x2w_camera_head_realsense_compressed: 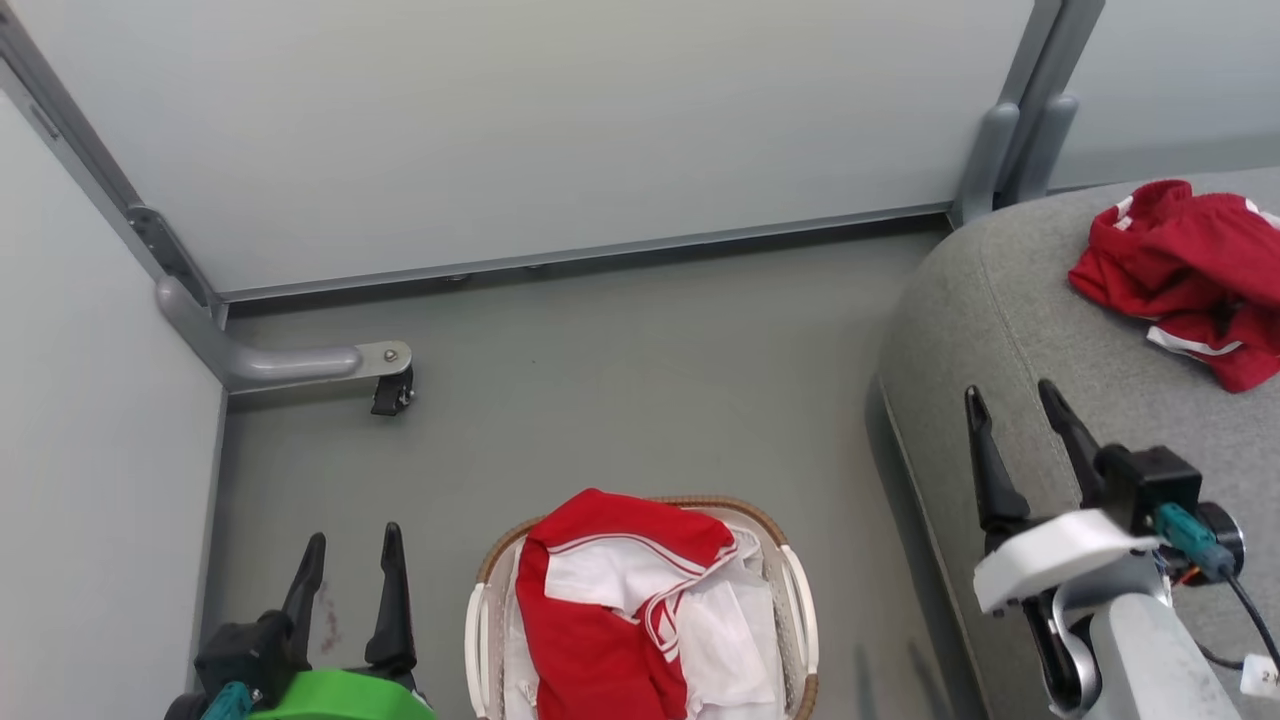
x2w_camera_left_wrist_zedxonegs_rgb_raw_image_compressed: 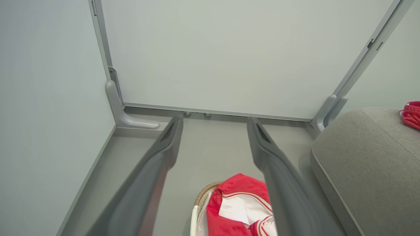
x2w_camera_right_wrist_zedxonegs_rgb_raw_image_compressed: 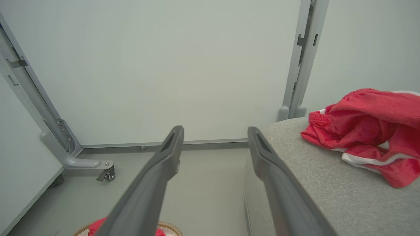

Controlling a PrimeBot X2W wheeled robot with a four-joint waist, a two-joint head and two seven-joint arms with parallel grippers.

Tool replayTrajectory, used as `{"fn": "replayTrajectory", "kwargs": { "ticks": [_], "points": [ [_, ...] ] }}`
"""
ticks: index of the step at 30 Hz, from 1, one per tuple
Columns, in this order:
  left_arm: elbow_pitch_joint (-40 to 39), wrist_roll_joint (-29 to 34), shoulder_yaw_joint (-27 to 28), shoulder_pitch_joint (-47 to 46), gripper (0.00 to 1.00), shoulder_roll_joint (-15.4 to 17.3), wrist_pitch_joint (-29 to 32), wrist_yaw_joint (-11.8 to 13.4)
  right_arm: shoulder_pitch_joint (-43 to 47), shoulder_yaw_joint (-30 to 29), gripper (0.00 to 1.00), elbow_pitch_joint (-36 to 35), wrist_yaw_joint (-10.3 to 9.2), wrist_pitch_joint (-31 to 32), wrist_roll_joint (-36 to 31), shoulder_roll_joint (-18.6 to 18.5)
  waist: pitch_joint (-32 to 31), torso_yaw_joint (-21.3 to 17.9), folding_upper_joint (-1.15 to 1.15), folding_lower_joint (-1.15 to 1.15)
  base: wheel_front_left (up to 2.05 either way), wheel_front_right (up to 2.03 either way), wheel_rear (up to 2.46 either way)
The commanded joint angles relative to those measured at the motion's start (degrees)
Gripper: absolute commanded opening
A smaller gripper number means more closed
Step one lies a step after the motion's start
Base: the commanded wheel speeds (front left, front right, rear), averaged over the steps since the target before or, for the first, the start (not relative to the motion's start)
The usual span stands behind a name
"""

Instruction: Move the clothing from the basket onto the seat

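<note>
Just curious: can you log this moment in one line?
shorts: on seat | jersey: in basket | left fingers: open, empty | right fingers: open, empty

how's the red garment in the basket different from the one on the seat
The jersey lies in the basket, the shorts on the seat. The jersey shows broad white panels; the shorts are mostly red with a thin white stripe. Both are red with white trim.

Ahead of the left claw (x2w_camera_head_realsense_compressed: 355, 535), pale partition panels (x2w_camera_head_realsense_compressed: 520, 130) in grey frames (x2w_camera_head_realsense_compressed: 600, 252) meet; one castor foot (x2w_camera_head_realsense_compressed: 390, 385) rests on grey floor (x2w_camera_head_realsense_compressed: 640, 380).
</note>
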Motion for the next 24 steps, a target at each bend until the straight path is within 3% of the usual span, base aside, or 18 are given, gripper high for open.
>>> {"fn": "replayTrajectory", "kwargs": {
  "ticks": [1,8,24],
  "points": [
    [0.4,-0.4,-0.3,1.1,1.00,0.0,-0.1,0.0,2.5,0.1,1.00,-1.1,-0.08,-0.1,0.6,-0.2,-1.7,1.6,0.00,0.00,0.00,0.00,0.00],
    [0.6,-0.4,-0.8,1.5,1.00,0.1,-0.1,-0.1,7.2,1.6,1.00,-3.0,-0.08,-0.1,1.8,-0.2,-2.2,2.0,0.00,0.00,0.00,0.00,0.00],
    [0.9,0.5,-0.8,0.6,1.00,0.0,-0.1,-0.3,7.3,2.4,1.00,-1.9,-0.08,-0.1,1.9,-0.2,-2.0,1.8,0.00,0.00,0.00,0.00,0.00]
  ]
}}
